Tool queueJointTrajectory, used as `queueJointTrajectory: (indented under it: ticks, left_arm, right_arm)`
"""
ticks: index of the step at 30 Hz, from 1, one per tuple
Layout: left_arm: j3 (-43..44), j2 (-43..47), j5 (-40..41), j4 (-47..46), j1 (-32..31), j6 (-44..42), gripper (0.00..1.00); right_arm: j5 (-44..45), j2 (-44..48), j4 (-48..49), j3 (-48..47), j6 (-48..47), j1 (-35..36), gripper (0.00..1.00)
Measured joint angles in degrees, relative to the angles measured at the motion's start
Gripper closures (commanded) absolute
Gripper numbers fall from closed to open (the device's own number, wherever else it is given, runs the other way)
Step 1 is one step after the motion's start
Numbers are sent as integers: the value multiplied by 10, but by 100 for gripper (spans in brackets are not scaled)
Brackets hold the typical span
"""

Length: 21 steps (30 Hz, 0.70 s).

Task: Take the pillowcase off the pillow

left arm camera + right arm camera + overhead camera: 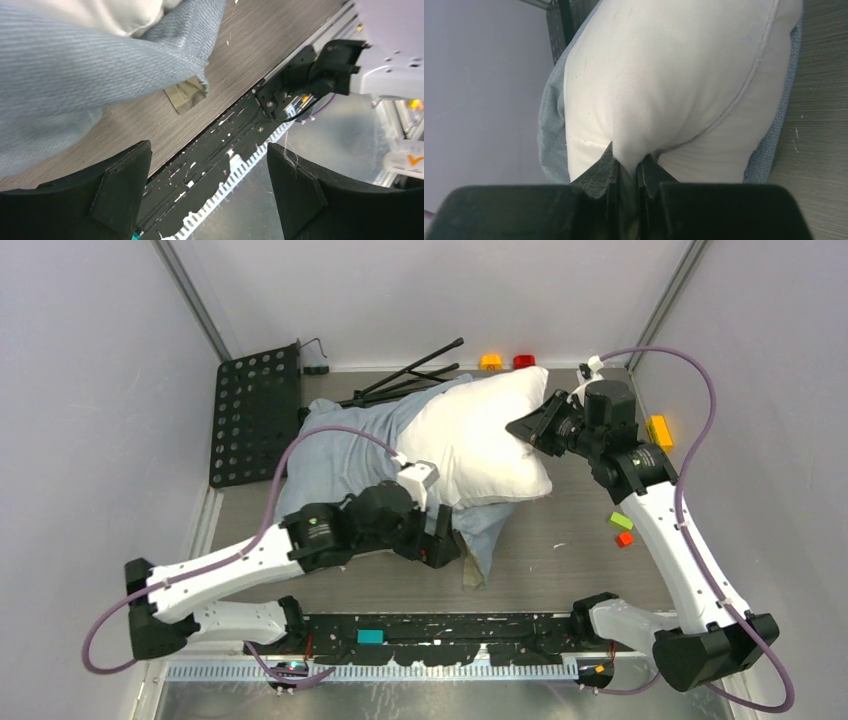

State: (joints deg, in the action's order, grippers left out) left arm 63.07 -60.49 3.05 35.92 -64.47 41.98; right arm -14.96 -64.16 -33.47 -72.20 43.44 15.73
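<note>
The white pillow (480, 435) is seen lying across the far part of the table (560, 530), and a big part of it is already out of the pillowcase (335, 455). The blue-grey pillowcase is bunched over the pillow's left end and some of it is tucked under the near side, with one corner flopped toward the near edge. A fold of the pillow's right end is pinched tight by the right gripper (626, 160), whose jaws are pressed together on it. The left gripper (207, 170) is held well above the table beside the loose cloth, its jaws are spread wide, and nothing is held between them. It looks as if a new hold on the pillowcase is wanted. To do this well, only the thin cloth should be grabbed, not the soft pillow inside it. The cloth should be taken near its open edge, where it is loose. Then it should be pulled to the left, away from the right gripper, low and slow. The pillow must not be let go while the cloth is pulled, or both will slide together.
</note>
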Motion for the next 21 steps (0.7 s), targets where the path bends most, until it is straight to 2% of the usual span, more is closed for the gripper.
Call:
queueJointTrajectory:
  ticks: [5,8,11,17,21]
  left_arm:
    - [0,-69,54,-28,-62,-4,11]
    - [0,-90,70,-50,-80,-3,2]
    - [-9,-99,82,-92,-83,6,0]
    - [-40,-105,123,-153,-82,40,1]
    - [-77,-105,131,-235,-82,53,13]
  right_arm:
    - [42,28,-5,18,-3,10,100]
    - [70,49,-20,31,-8,12,100]
    - [84,56,-23,34,-8,15,100]
    - [83,57,-19,38,-1,16,100]
    - [85,58,-19,42,3,16,100]
